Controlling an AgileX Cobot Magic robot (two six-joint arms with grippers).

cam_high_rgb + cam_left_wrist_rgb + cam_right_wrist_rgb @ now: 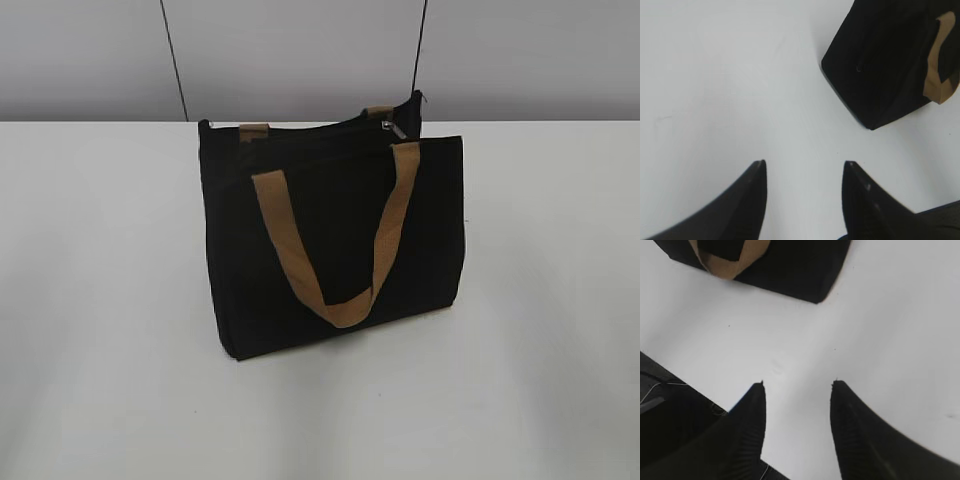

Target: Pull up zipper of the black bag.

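The black bag (335, 240) stands upright in the middle of the white table, a tan loop handle (340, 240) hanging down its front. The zipper runs along its top edge, with the small silver pull tab (390, 128) near the right end. No arm shows in the exterior view. In the left wrist view the left gripper (805, 162) is open and empty over bare table, with the bag's lower corner (880, 65) ahead to the right. In the right wrist view the right gripper (797, 382) is open and empty, with the bag's bottom edge (790, 270) ahead to the left.
The white table (110, 300) stretches wide on both sides of the bag. A grey panelled wall (300, 50) rises behind the table's far edge. Part of the right arm's black body (670, 410) shows at lower left of the right wrist view.
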